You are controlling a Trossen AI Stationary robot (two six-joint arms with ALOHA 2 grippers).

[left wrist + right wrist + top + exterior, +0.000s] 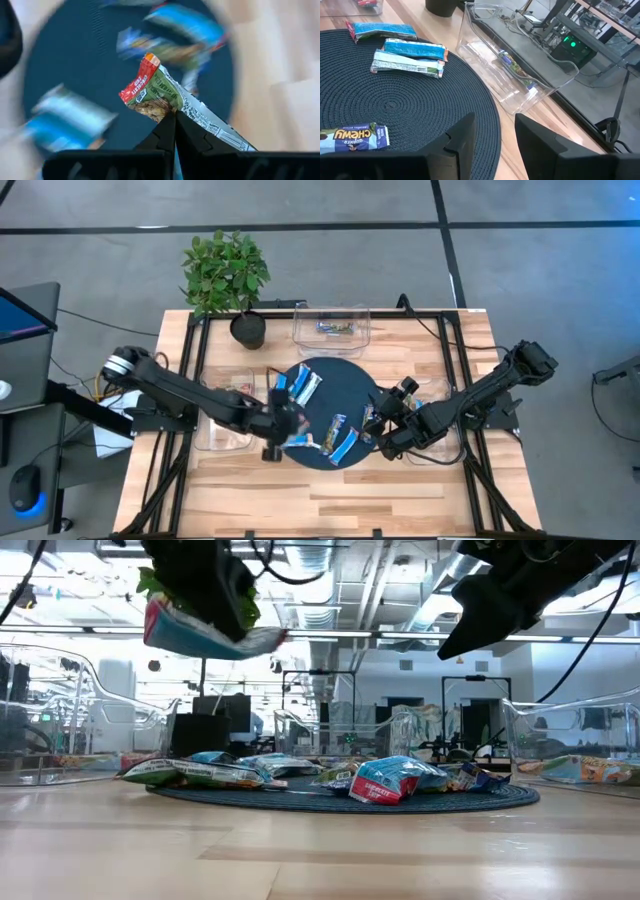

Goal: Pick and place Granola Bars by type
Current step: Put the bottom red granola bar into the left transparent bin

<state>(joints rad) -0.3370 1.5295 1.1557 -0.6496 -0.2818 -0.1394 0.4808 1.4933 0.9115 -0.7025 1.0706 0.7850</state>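
While my left pincer point(175, 131) is clamped tight on a red-yellow-green granola bar point(155, 89), I hold that packet up in the air, clear of the surface point(330, 490), over the near-left edge of the dark round mat point(345, 390). From table height the lifted bar point(205, 635) hangs tilted, well above everything else. Below it, the other granola bars point(390, 780) lie scattered flat on the mat: blue-and-white ones point(300, 387) toward the far-left part, more blue ones point(345, 442) along the near edge, and a multicoloured one point(195, 773) at the left rim as seen from table level.

My right pincer point(492, 137) hovers above the mat's right edge with its fingers parted partway and nothing between them. Past those fingers I see a brown-and-blue packet point(352, 137) close by, then a whitish bar point(407, 65) touching a blue one point(415, 48), and another blue one point(380, 30) farther on.

Clear plastic bins stand around the mat: one on the left point(225, 430), one on the right point(440, 442), and one at the far side point(332, 327) holding a bar. Near the far-left corner stands a potted plant point(226, 275)
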